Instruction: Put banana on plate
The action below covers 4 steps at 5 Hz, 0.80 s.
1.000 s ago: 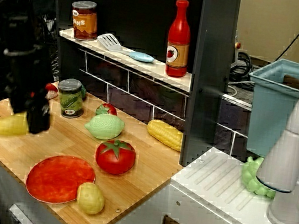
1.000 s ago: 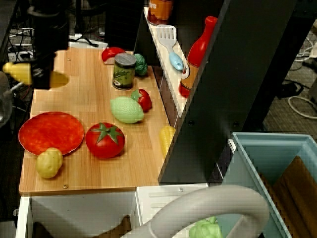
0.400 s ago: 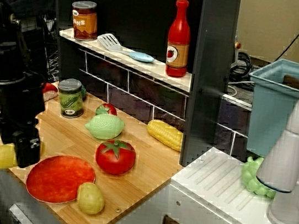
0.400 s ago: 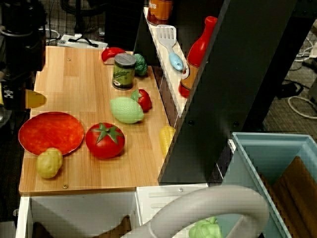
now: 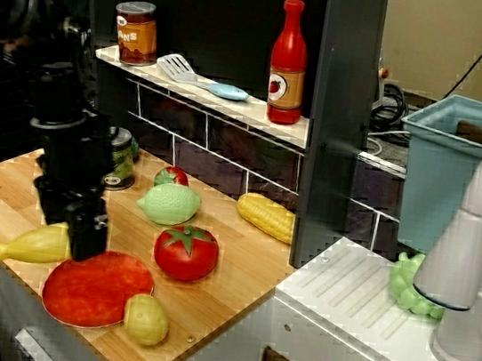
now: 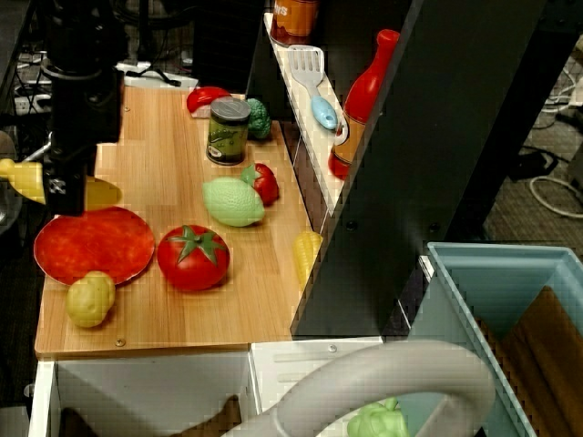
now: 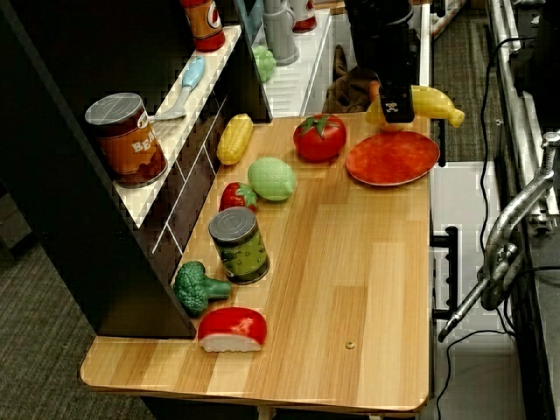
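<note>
The yellow banana (image 5: 34, 246) hangs in my black gripper (image 5: 86, 244), which is shut around its thick end; the thin tip points left past the counter's front edge. The red-orange plate (image 5: 91, 290) lies flat on the wooden counter, directly below and to the right of the gripper. In the overhead view the banana (image 6: 25, 177) sticks out left of the gripper (image 6: 68, 196), just above the plate's (image 6: 96, 241) far rim. From the opposite side, the banana (image 7: 435, 102) hovers over the plate's (image 7: 392, 159) back edge, still held in the gripper (image 7: 398, 112).
A yellow-tan potato (image 5: 146, 318) rests on the plate's right rim. A red tomato (image 5: 186, 252), a green lemon (image 5: 168, 204), a strawberry (image 5: 171, 175), a corn cob (image 5: 265, 216) and a green can (image 5: 120, 159) stand behind. A dark post (image 5: 339, 122) and a faucet (image 5: 472, 258) are to the right.
The gripper, holding the banana, moved toward the counter's front-left edge, then swung right. It now hangs at the plate's left rim.
</note>
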Tool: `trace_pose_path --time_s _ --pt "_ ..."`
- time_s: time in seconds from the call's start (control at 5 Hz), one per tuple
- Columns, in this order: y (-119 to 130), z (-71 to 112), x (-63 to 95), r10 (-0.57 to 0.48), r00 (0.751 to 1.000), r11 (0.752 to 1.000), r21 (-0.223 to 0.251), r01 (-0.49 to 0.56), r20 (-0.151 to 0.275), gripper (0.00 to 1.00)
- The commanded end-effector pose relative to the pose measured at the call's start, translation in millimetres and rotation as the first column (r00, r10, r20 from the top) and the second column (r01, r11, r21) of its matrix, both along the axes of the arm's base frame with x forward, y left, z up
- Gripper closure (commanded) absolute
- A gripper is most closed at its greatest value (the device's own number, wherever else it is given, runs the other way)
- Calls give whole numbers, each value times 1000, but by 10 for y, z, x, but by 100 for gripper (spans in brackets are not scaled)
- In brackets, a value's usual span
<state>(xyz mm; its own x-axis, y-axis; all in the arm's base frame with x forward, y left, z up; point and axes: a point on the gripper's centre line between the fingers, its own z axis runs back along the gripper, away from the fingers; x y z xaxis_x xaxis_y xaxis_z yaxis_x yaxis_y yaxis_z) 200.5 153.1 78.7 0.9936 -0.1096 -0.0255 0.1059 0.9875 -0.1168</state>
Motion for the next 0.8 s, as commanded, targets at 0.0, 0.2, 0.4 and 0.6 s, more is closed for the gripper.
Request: trace_pose_path --time_s 0.0,0.2,0.4,0.6 --pt "104 -256 74 24 1000 996 87 -25 14 28" --pt "104 -256 74 24 1000 996 87 -25 14 0" --pt "104 -256 74 24 1000 996 87 -25 14 0" --pt "104 -256 74 24 1000 996 87 -25 14 0"
